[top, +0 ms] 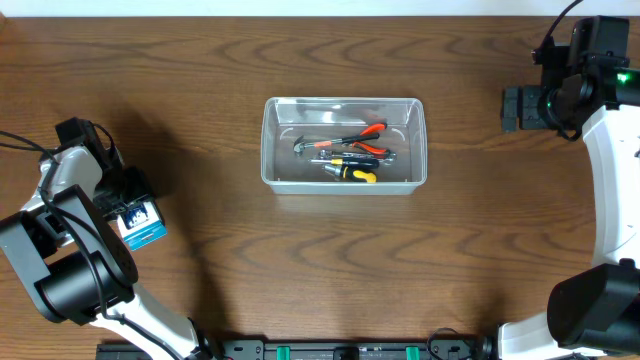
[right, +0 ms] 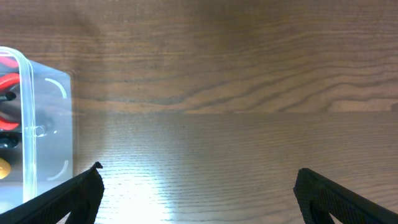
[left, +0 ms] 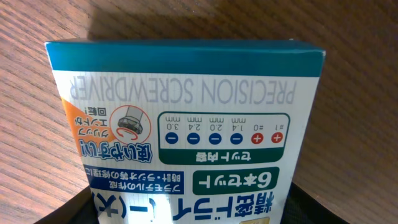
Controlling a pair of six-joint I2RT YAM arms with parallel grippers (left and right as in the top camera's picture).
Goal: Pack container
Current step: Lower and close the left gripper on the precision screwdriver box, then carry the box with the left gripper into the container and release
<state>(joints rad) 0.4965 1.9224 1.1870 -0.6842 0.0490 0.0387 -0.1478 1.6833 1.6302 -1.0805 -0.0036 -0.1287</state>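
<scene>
At the left of the dark wooden surface [top: 300, 270], my left claw [left: 189, 210] straddles a small blue-and-white card packet [left: 186, 118] of precision screwdrivers; it is clamped. The clear rectangular plastic container [top: 269, 140] sits mid-surface, holding orange-handled pliers [top: 366, 133] and a yellow-and-black screwdriver [top: 352, 173]. Far right, my right claw [right: 199, 169] hangs wide apart, holding nothing.
</scene>
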